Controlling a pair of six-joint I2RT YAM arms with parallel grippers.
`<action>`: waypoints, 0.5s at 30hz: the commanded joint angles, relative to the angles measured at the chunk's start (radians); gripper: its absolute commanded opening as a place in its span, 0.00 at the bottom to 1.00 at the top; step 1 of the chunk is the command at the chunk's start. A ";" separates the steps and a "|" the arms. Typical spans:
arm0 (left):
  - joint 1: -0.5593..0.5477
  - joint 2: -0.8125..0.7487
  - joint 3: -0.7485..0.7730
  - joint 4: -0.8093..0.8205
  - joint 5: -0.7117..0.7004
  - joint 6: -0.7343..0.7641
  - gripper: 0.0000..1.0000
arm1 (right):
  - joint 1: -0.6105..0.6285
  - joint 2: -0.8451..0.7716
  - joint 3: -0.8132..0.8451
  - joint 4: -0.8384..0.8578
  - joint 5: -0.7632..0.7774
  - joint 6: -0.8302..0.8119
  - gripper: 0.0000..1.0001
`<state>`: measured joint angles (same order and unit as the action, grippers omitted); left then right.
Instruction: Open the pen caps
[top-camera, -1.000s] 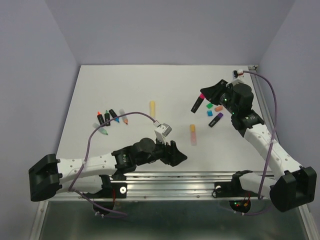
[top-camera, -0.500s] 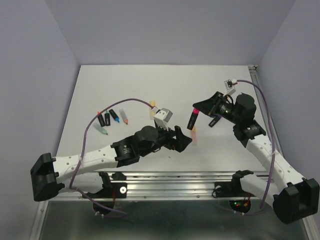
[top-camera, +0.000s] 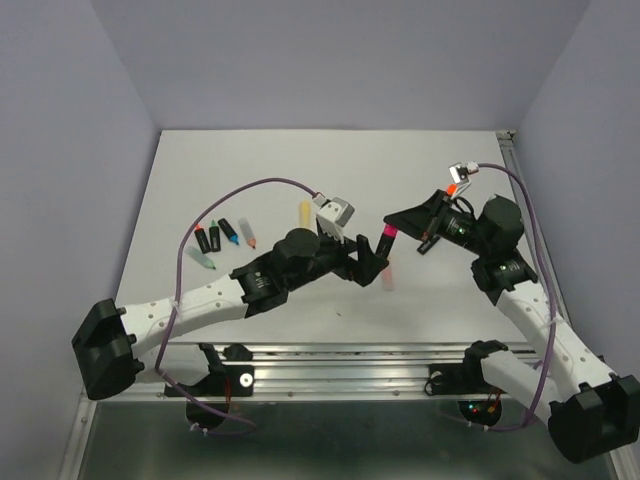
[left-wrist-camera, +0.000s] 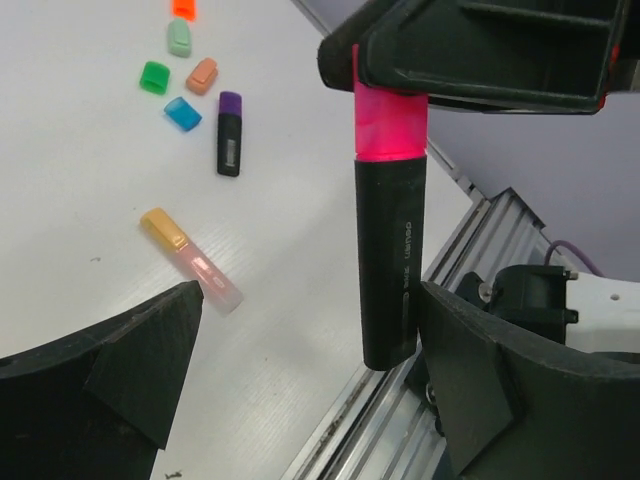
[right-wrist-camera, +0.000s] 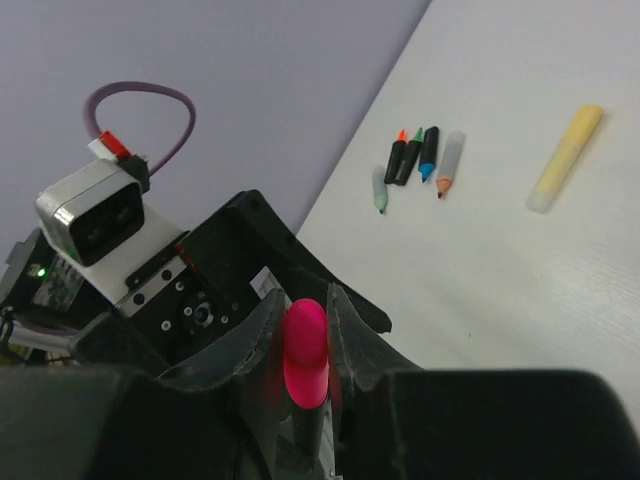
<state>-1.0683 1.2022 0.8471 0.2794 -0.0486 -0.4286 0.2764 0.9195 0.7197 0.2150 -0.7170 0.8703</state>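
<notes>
My right gripper (top-camera: 392, 226) is shut on the pink cap (top-camera: 386, 232) of a black-bodied highlighter and holds it in the air; the cap shows between the fingers in the right wrist view (right-wrist-camera: 305, 350). The black body (left-wrist-camera: 388, 270) hangs down from the cap (left-wrist-camera: 389, 122). My left gripper (left-wrist-camera: 310, 295) is open, its jaws either side of the body, which is close to the right-hand finger (left-wrist-camera: 500, 380). It sits just left of the pen in the top view (top-camera: 368, 262). Loose caps lie on the table: blue (left-wrist-camera: 182, 113), green (left-wrist-camera: 154, 76), orange (left-wrist-camera: 202, 74), mint (left-wrist-camera: 179, 38).
A purple-capped black pen (left-wrist-camera: 230, 133) and an orange-capped pastel pink pen (left-wrist-camera: 190, 258) lie near the loose caps. A yellow pen (top-camera: 305, 212) lies mid-table. Several uncapped pens (top-camera: 218, 238) lie at the left. The metal rail (top-camera: 350, 355) runs along the near edge.
My right gripper has swung the pink-capped pen left toward the table's middle. My left arm has reached forward and right, so its open jaws now straddle the pen's black body.
</notes>
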 joint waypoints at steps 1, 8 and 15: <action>0.070 -0.070 -0.046 0.190 0.271 -0.032 0.99 | 0.007 -0.016 -0.029 0.136 -0.108 0.042 0.01; 0.080 -0.030 -0.043 0.285 0.432 -0.076 0.99 | 0.056 0.031 -0.040 0.273 -0.133 0.078 0.01; 0.088 -0.018 -0.060 0.403 0.495 -0.134 0.79 | 0.098 0.050 -0.081 0.426 -0.082 0.142 0.01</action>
<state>-0.9886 1.1915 0.8070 0.5392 0.3702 -0.5213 0.3622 0.9802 0.6727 0.4484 -0.8097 0.9592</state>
